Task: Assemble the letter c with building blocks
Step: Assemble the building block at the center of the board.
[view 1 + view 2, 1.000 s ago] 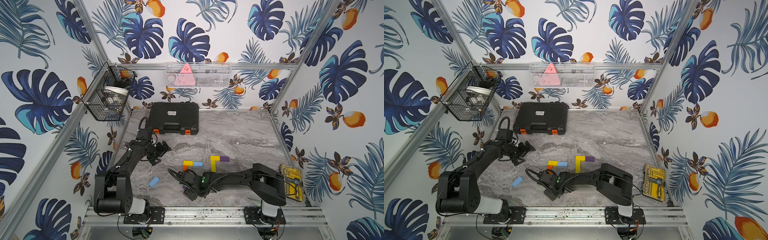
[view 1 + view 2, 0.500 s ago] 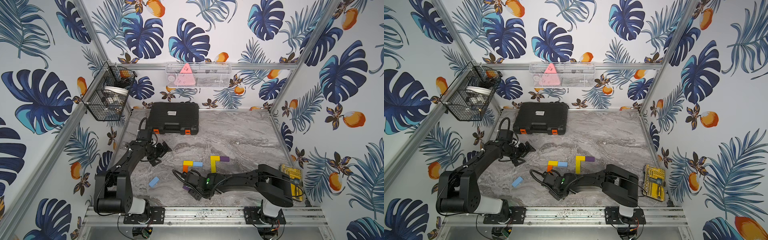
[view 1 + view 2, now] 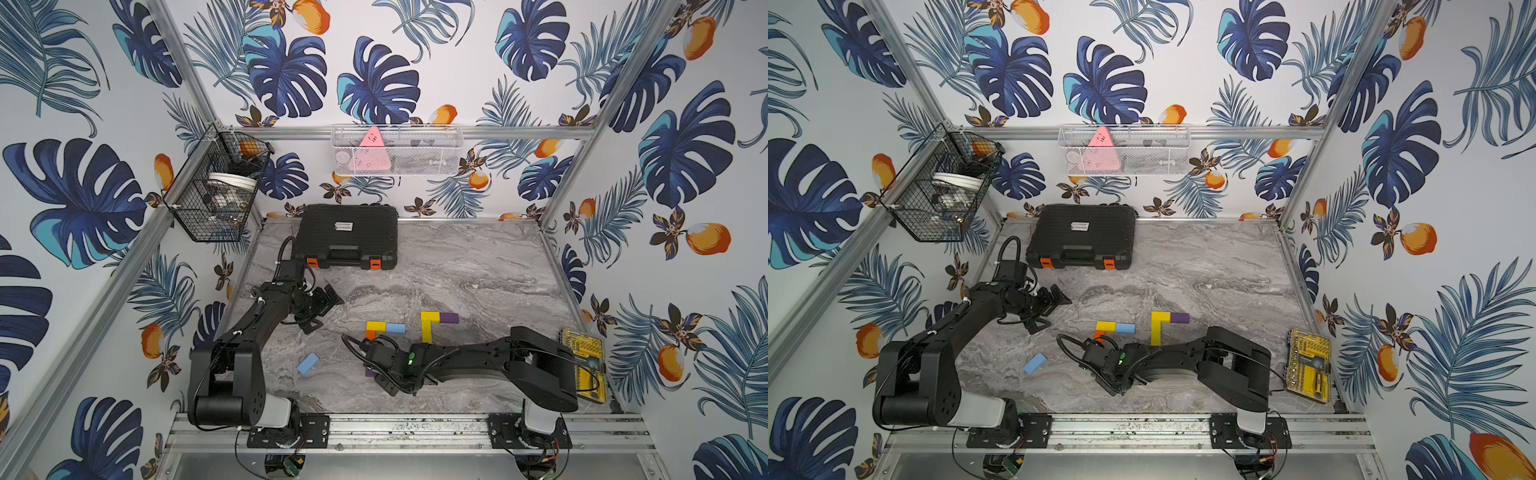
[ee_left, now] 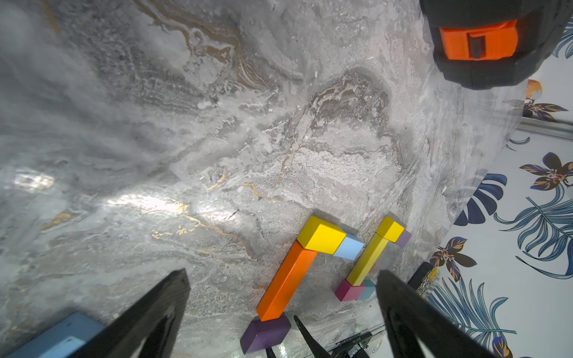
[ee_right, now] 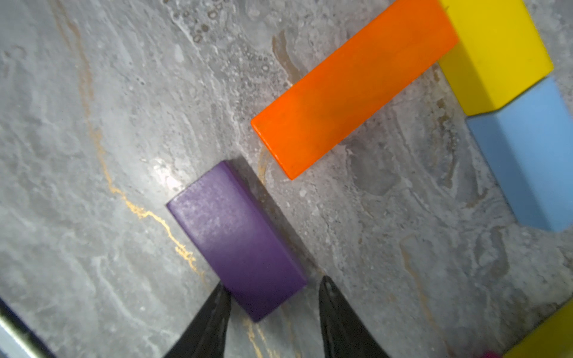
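Shows the long orange block [image 5: 350, 83] flat on the marble table [image 3: 478, 270]. Has a yellow block [image 5: 496, 55] touching its far end and a light blue block [image 5: 533, 155] touching that yellow one, forming a corner. Puts the purple block [image 5: 235, 235] just off the orange block's near end, crosswise to it, with a strip of bare table between.

Finds the right gripper [image 5: 274, 282] low at that purple block, jaws part-way apart and straddling one end. Sets one fingertip [image 5: 215, 313] against the block's edge and leaves a thin gap at the other, so not clamped.

Lays a long yellow block [image 4: 367, 258] beside the orange block, roughly parallel. Adds a small yellow block [image 4: 390, 228] and a second purple block [image 4: 404, 238] at one end, and a magenta block [image 4: 348, 291] and a teal block [image 4: 368, 289] at the other.

Leaves a loose light blue block [image 3: 307, 364] well apart on the orange block's opposite side. Places the left gripper [image 3: 322, 311] farther off on that side, toward the black case [image 3: 347, 237], jaws spread wide with nothing between.
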Available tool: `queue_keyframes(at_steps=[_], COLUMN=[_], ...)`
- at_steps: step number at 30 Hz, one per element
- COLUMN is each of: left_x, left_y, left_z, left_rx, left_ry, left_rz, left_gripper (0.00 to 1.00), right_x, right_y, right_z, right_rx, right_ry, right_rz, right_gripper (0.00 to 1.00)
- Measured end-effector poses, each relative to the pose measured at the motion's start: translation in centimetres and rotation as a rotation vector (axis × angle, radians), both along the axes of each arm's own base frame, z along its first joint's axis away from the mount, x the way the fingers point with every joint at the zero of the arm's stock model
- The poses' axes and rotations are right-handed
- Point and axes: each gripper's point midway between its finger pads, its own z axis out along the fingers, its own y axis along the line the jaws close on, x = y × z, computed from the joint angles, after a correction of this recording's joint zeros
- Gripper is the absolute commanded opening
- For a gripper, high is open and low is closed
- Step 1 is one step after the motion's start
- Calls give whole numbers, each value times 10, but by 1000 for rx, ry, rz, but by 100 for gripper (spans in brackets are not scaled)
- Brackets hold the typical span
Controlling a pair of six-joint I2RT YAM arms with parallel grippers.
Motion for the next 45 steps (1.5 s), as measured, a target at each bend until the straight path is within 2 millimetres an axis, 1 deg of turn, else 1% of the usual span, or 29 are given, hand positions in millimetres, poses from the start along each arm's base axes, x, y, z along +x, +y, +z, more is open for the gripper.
queue_keyframes(at_steps=[2,5,8,15,19,22,26,32,34,36,40,43,45], left_x=[0,0,1,2,2,3,4,4,4,5,-2,-17,-31], left_y=[0,0,0,0,0,0,0,0,1,3,17,30,38], left_z=[0,0,-1,-2,-2,-3,-4,-4,-3,1,15,23,21], left_rx=[0,0,0,0,0,0,0,0,2,19,103,181,222], left_ry=[0,1,0,1,-2,-2,-3,-3,1,3,-5,0,22], left_rz=[0,0,0,0,1,1,1,1,1,4,24,44,61], left_gripper=[99,99,99,99,99,99,99,99,99,99,99,99,99], right_x=[1,2,3,5,6,7,9,12,11,10,11,10,13], right_y=[1,2,4,11,13,15,16,14,10,6,10,19,27], right_z=[0,0,0,-1,-1,-1,-1,1,3,9,37,59,74], right_rx=[0,1,9,23,27,32,35,35,25,21,82,144,195], right_ry=[-2,-7,-5,-6,-7,-10,-11,-19,-17,-15,-27,-25,-25], right_rz=[-2,-6,-18,-20,-21,-22,-27,-35,-33,-33,-34,-34,-45], right_gripper=[59,63,63,54,54,56,61,69,71,73,77,79,80])
